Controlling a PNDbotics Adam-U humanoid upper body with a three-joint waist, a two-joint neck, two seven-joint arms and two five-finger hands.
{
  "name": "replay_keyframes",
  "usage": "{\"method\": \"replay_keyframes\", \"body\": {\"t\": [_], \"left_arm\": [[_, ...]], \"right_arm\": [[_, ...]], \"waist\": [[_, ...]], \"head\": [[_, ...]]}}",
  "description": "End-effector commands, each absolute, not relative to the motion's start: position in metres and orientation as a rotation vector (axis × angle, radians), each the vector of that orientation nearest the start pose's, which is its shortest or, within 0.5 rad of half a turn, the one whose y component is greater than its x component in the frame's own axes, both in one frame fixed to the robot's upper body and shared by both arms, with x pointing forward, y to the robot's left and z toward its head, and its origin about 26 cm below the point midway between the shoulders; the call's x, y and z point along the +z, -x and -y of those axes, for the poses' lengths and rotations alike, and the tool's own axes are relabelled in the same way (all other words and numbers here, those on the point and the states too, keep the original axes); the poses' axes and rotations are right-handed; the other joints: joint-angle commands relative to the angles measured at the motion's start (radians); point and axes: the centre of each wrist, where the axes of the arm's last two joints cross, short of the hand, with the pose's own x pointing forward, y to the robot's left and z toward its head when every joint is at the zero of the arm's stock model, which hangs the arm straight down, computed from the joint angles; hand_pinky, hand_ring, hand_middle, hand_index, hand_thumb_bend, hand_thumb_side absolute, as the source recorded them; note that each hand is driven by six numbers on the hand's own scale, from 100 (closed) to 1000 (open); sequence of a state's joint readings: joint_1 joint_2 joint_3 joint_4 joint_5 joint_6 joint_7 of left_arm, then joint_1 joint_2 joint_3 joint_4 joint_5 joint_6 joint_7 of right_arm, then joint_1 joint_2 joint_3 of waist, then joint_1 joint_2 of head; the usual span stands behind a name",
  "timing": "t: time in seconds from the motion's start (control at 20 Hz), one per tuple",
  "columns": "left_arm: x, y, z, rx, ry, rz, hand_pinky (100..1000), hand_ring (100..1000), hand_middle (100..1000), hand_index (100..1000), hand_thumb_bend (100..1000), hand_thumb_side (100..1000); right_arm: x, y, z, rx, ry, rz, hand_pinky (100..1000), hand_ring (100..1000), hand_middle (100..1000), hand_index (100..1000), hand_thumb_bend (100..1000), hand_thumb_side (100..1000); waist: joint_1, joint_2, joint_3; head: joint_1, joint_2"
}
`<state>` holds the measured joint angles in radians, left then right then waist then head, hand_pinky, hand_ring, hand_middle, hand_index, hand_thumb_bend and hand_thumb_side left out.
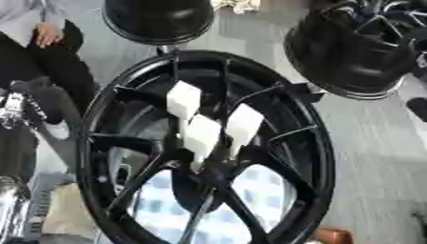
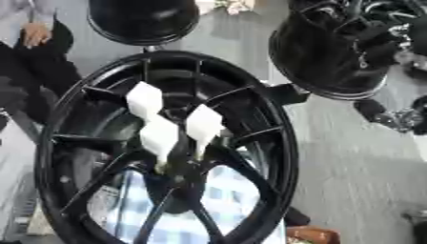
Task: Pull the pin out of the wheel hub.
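Note:
A large black spoked wheel (image 1: 108,143) stands in the middle, its hub (image 1: 207,177) low in the centre. Three white blocky pin heads rise from the hub on thin stems: one upper left (image 1: 183,100), one right (image 1: 244,125), one lower middle (image 1: 203,137). No hand touches them. My left arm, black and silver, comes up the left edge, and what may be its hand (image 1: 13,110) is too blurred to read. A black and silver shape that may be my right hand (image 2: 393,117) hangs at the right edge, apart from the wheel.
Two more black wheels stand behind, one at top centre (image 1: 158,19) and one at top right (image 1: 350,47). A blue-and-white checked cloth (image 1: 250,190) shows through the lower spokes. A person sits at the upper left (image 1: 42,43). Grey floor (image 1: 367,157) lies to the right.

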<state>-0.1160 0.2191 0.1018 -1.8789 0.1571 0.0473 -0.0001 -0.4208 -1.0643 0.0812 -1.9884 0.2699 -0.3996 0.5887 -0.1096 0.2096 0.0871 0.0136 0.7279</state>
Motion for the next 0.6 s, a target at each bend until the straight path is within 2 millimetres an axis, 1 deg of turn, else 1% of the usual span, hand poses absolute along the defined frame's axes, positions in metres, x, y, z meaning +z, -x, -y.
{"method": "replay_keyframes", "body": {"t": [0.05,0.25,0.6], "left_arm": [[0.125,-0.290,-0.296,-0.074,-0.070,1.974,898,795,657,801,100,805],[0.125,-0.290,-0.295,-0.079,-0.066,1.972,898,796,657,801,100,805],[0.124,-0.291,-0.294,-0.085,-0.055,1.970,898,796,657,801,100,804]], "right_arm": [[0.322,-0.285,0.316,-2.564,-0.899,-2.123,902,822,737,783,100,221],[0.330,-0.286,0.306,-2.562,-0.868,-2.091,902,824,738,784,100,243],[0.342,-0.290,0.276,-2.603,-0.789,-1.999,901,826,741,788,100,309]], "waist": [[0.005,-0.017,0.001],[0.004,-0.019,0.006],[0.000,-0.026,0.019]], "head": [[-0.004,-0.008],[-0.010,-0.006],[-0.023,-0.004]]}}
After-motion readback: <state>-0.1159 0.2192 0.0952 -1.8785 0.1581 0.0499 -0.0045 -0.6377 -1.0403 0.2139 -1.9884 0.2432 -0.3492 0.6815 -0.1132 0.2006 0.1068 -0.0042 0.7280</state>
